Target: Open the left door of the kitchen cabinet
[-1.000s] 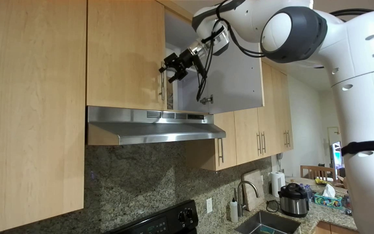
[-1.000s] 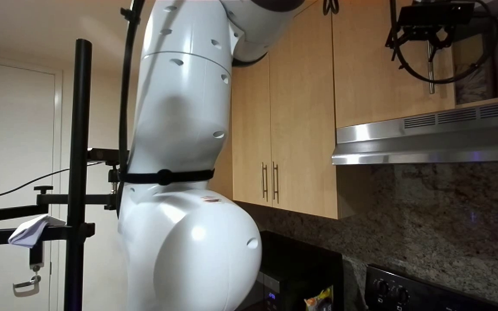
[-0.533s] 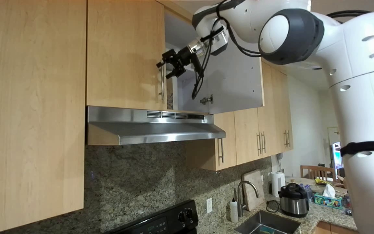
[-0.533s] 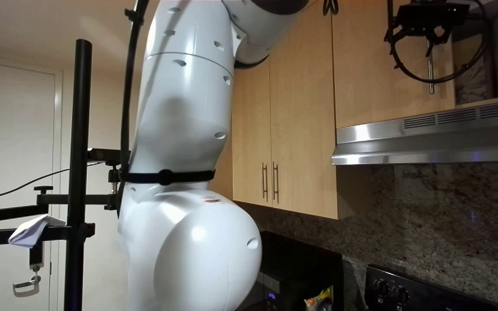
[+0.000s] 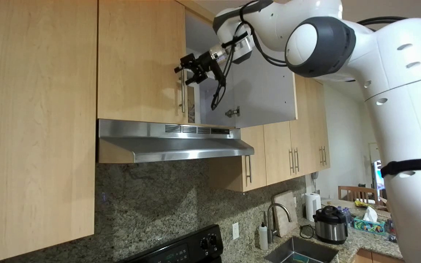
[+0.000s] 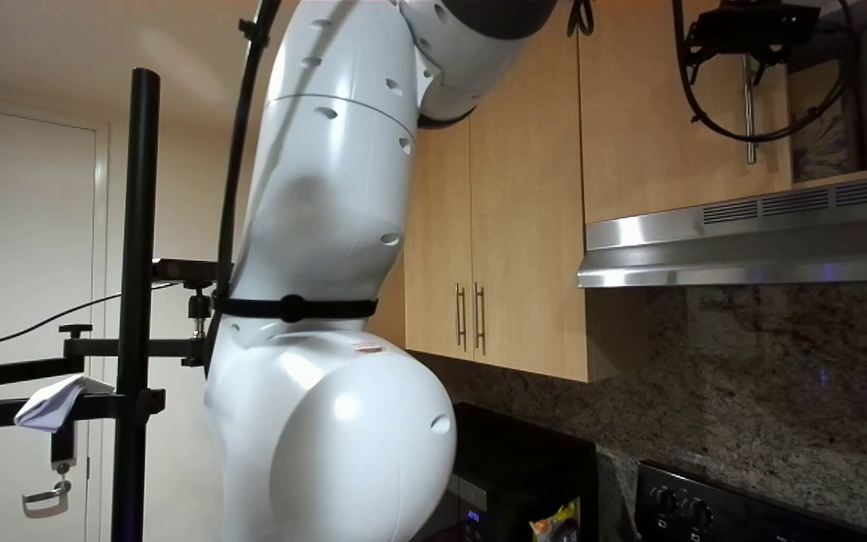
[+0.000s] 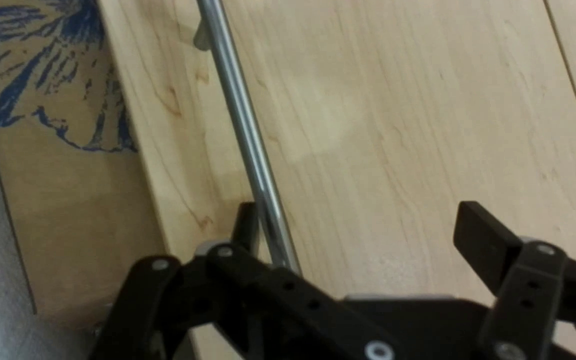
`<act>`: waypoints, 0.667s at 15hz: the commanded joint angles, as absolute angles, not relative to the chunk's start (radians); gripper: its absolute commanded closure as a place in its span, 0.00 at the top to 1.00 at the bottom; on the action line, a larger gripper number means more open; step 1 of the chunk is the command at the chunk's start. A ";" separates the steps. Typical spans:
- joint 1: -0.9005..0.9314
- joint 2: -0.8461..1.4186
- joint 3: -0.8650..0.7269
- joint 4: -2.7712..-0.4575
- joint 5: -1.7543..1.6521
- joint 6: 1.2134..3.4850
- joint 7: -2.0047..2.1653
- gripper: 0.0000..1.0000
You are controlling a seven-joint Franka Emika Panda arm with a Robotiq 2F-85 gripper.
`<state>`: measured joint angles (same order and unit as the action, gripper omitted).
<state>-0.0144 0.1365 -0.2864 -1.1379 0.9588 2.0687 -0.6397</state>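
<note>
While the left door (image 5: 141, 62) sat closed on the kitchen cabinet (image 5: 198, 33), directly above the range hood (image 5: 175, 142), the fingers (image 7: 485, 245) were spread wide at the door's handle (image 7: 248, 125). Wrist view: handle ran between them, one fingertip just beside it on the side toward the door's nearest edge, the other well out over the door face. Couldn't tell if the close one touched the handle. Cabinet's right door (image 5: 261, 87) was swung open, white inner face and a hinge (image 5: 233, 112) showing. Past the left door's edge: tan board (image 7: 73, 195) with blue print. Lower down, on the surface (image 5: 367, 241): pressure cooker (image 5: 330, 228) just beside the edge of the sink (image 5: 316, 248), paper towels (image 5: 313, 207) behind it near the wall.
</note>
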 commanded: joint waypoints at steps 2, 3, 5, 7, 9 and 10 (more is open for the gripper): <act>-0.025 0.189 -0.278 -1.077 1.011 2.058 -0.661 1.00; -0.026 0.201 -0.276 -1.063 1.017 2.043 -0.649 1.00; -0.036 0.222 -0.280 -1.027 1.012 1.961 -0.611 1.00; -0.049 0.234 -0.282 -1.004 1.013 1.916 -0.604 1.00; -0.063 0.236 -0.277 -0.995 1.031 1.884 -0.624 1.00; -0.074 0.243 -0.272 -0.986 1.054 1.853 -0.642 1.00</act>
